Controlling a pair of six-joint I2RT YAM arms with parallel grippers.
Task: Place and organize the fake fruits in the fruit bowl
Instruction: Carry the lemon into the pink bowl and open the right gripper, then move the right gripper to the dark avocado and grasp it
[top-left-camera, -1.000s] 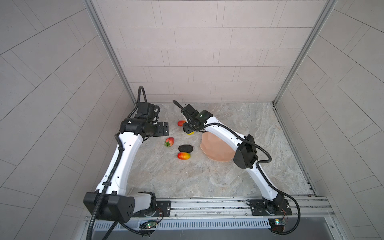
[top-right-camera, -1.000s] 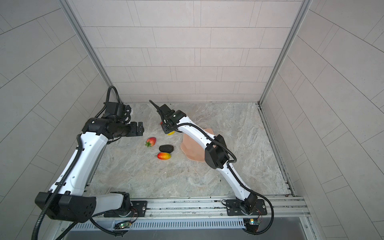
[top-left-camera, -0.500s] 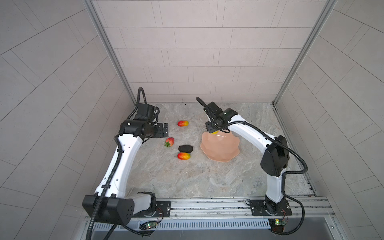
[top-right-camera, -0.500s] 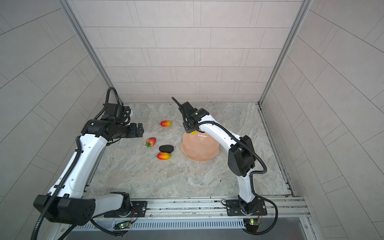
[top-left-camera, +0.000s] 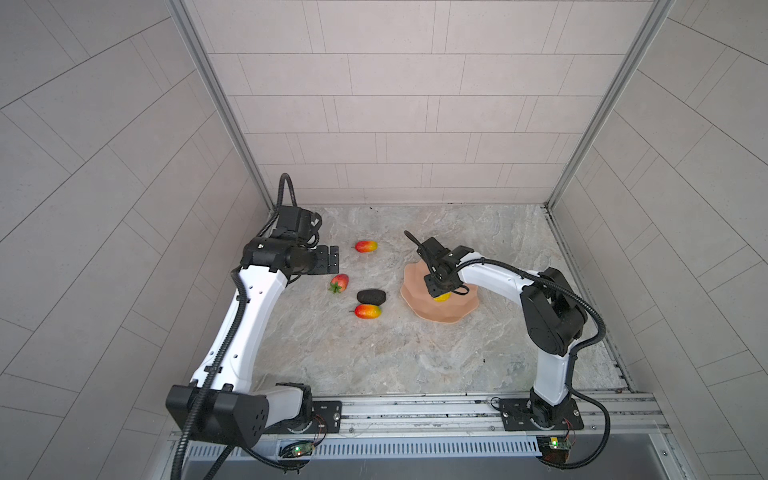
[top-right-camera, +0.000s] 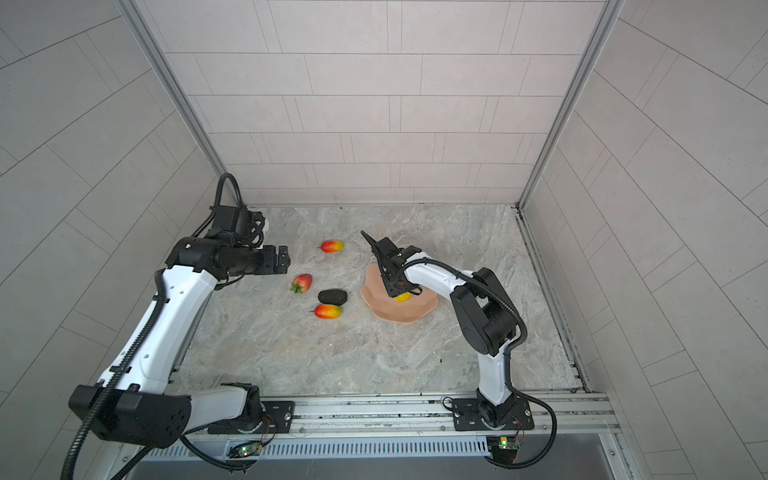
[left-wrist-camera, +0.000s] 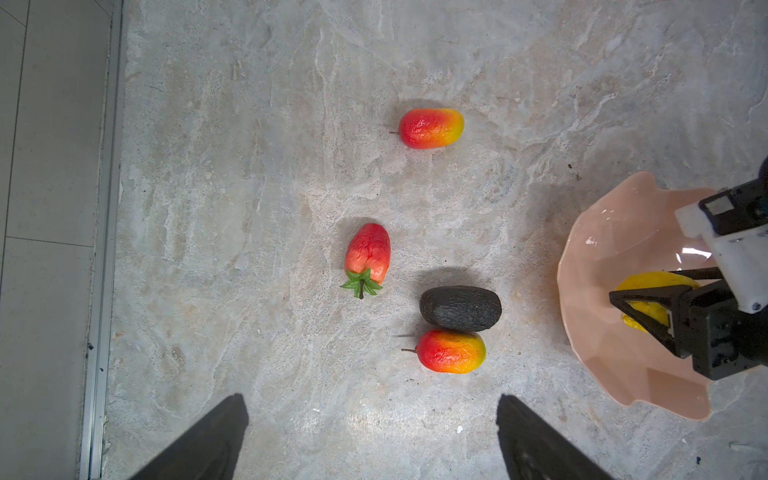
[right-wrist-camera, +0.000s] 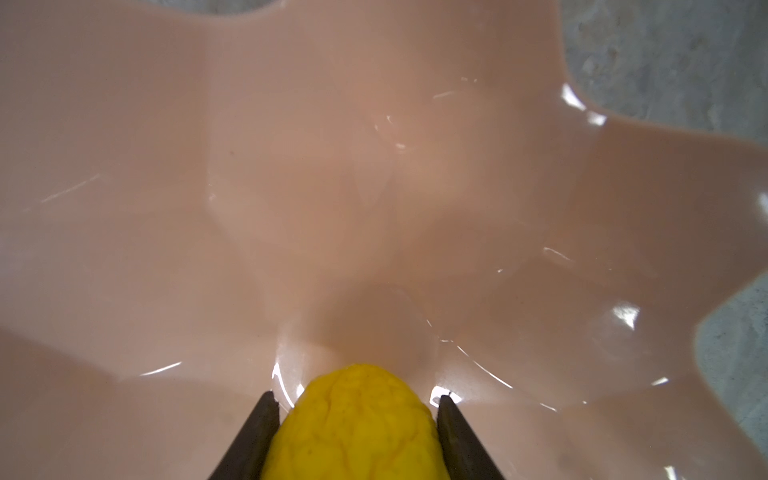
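Right gripper (right-wrist-camera: 357, 397) is clamped on the bumpy yellow citrus (right-wrist-camera: 353, 428), jaws pressed against its two sides, low inside the fruit bowl (right-wrist-camera: 291, 166). Whether the citrus touches the bowl's floor or hangs just above it, I cannot tell from the wrist view. By my judgement the first fruit is as good as delivered but not yet released, and nothing else is in the bowl.

Four fruits lie out on the table (top-left-camera: 415, 365), all on the left arm's side of the bowl. Nearest the bowl are the avocado (top-left-camera: 371, 296) and one mango (top-left-camera: 368, 311), touching or nearly so. Farther from the bowl sits the strawberry (top-left-camera: 339, 283). The second mango (top-left-camera: 366, 246) lies well apart from the bowl, off toward the rear. Farthest from the bowl, the left gripper (top-left-camera: 333, 259) hovers above the table with jaws wide and empty, just past the strawberry.
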